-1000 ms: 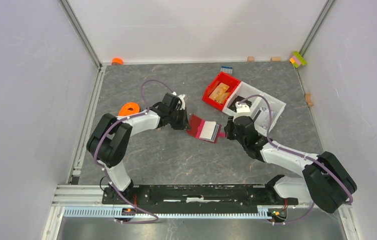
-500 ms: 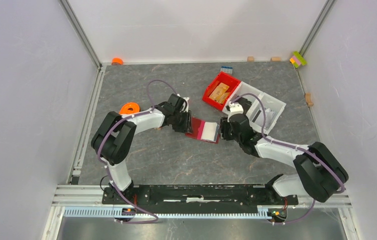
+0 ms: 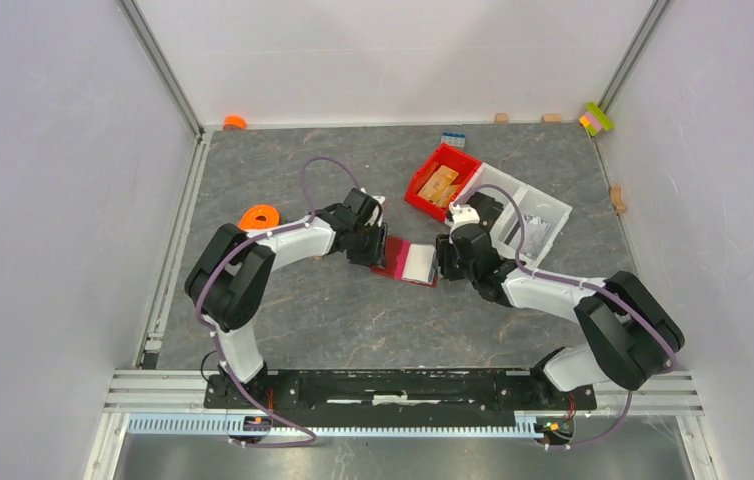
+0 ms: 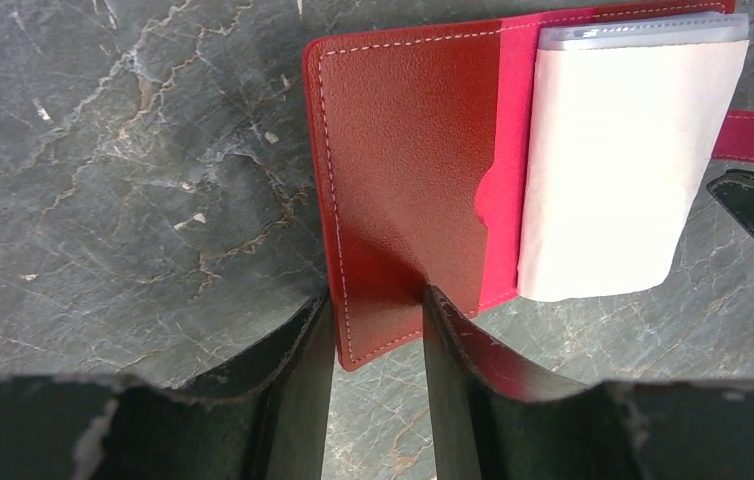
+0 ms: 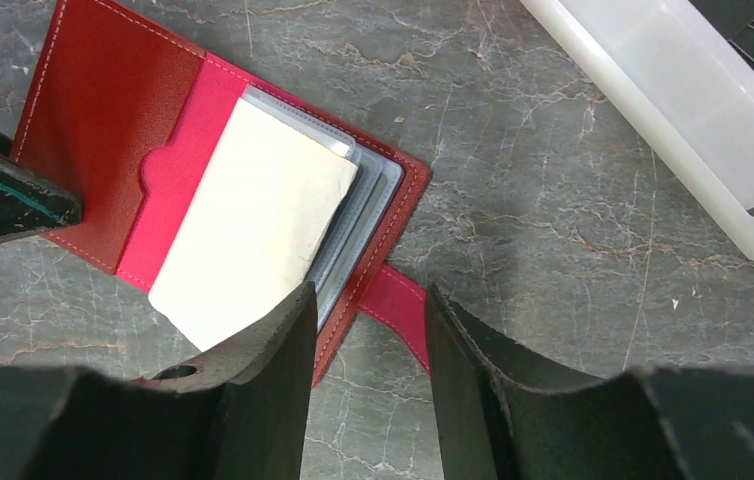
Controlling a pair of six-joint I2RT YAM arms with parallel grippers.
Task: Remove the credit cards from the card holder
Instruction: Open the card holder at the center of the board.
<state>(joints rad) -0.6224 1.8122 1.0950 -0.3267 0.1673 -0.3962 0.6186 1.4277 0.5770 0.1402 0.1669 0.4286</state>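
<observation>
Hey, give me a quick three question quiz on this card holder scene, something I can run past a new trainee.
1. True or false: the card holder lies open on the table.
2. What lies on top inside the holder? A) a cream sheet B) a wooden block C) an orange ring
3. Fill in: the holder's strap runs between the fingers of the ___ gripper.

Key: 1 true; 2 A; 3 right gripper.
</observation>
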